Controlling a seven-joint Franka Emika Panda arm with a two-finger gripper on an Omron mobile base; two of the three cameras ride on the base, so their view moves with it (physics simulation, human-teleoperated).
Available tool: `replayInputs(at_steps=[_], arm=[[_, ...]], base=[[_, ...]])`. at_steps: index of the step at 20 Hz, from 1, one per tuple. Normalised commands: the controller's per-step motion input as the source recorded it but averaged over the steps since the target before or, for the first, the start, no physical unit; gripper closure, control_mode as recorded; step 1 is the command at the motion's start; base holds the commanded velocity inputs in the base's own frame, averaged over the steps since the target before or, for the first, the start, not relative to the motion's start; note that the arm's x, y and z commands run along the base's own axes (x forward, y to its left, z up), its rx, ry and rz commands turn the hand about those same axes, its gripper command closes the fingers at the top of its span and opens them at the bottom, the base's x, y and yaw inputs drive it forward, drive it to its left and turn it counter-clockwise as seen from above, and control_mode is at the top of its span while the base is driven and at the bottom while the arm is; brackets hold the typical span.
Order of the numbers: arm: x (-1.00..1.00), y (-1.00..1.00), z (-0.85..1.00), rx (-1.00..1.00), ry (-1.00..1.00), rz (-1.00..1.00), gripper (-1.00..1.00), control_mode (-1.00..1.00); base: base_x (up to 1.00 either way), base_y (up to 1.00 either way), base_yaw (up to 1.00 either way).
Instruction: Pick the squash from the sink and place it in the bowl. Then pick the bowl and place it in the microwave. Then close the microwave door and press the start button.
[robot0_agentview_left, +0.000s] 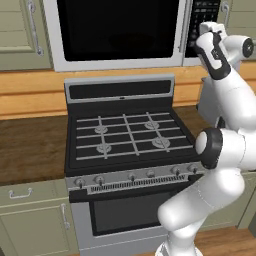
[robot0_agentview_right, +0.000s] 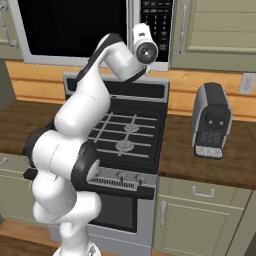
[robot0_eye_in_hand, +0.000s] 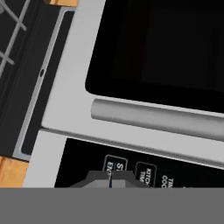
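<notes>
The silver microwave hangs above the stove with its door shut, so its dark window hides the inside. The door's long bar handle runs beside the black keypad panel. My gripper is shut with nothing in it. Its tips are pressed together right at a white-framed button at the near end of the keypad. In the left base view my hand is raised in front of the keypad. The squash, the bowl and the sink are out of view.
A black gas stove with an oven stands under the microwave. On the wooden counter to its right is a dark coffee machine. Green cabinets flank the microwave.
</notes>
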Motion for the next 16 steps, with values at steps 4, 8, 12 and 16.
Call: replayInputs(at_steps=[4, 8, 12, 16], arm=[[0.39, 0.00, -0.06, 0.03, 0.00, 0.00, 1.00, -1.00], [0.42, 0.00, -0.03, 0.03, 0.00, 0.00, 1.00, -1.00], [0.41, 0.00, 0.00, 0.02, 0.00, 0.00, 1.00, -1.00], [0.47, -0.12, 0.00, 0.04, 0.00, 0.00, 1.00, -1.00]], base=[[0.00, 0.00, 0.00], [0.00, 0.00, 0.00], [0.00, 0.00, 0.00], [0.00, 0.00, 0.00]])
